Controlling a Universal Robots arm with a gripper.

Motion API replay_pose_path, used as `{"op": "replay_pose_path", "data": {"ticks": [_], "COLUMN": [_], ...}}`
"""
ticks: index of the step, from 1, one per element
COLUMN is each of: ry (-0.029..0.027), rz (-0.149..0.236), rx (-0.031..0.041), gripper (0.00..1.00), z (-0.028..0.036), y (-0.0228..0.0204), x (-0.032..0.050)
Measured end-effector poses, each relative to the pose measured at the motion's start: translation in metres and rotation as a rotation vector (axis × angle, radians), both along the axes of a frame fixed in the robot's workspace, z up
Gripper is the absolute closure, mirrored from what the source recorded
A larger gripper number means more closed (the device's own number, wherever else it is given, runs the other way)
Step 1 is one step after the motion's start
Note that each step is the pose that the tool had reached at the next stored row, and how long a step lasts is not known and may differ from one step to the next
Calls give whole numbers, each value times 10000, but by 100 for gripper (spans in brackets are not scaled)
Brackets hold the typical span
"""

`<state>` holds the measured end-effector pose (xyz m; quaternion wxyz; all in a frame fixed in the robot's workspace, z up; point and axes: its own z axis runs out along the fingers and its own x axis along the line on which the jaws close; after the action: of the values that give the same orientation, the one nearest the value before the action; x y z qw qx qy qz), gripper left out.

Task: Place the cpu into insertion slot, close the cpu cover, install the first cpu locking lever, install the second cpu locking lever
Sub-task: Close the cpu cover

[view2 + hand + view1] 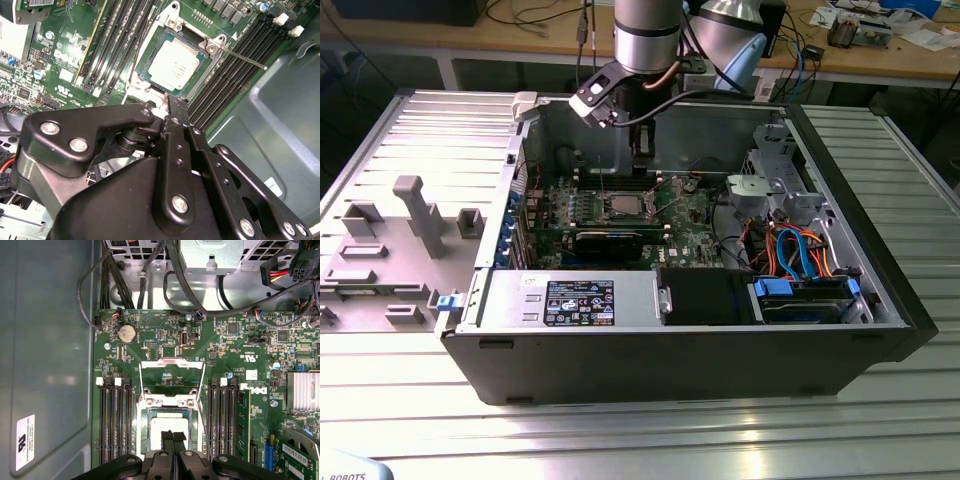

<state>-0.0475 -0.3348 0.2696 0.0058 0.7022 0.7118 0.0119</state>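
While cpu (159, 431) sits in insertion slot (144, 431), arm (647, 35) vertical, pincer (173, 434) together above it.

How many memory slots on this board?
8. In the first wrist view, four memory slots sit side by side on one flank of the cpu, four on the opposite flank. None seems hidden.

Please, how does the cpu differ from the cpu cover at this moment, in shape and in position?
The cpu is a solid plate with a pale top; the cpu cover is a thin frame with a square cut-out, and the green board shows through it. The cpu lies flat in the insertion slot; the cpu cover is swung open, off the slot. Both are square and of silvery metal.
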Motion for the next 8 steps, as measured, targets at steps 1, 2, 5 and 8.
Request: {"op": "replay_pose_path", "data": {"ticks": [1, 2, 5, 8], "ry": [0, 0, -1, 0], "rz": [0, 0, 1, 0], "rx": [0, 0, 0, 0], "gripper": [89, 89, 89, 89], "z": [0, 0, 0, 0], "y": [0, 0, 0, 0], "x": [15, 16, 24, 31]}}
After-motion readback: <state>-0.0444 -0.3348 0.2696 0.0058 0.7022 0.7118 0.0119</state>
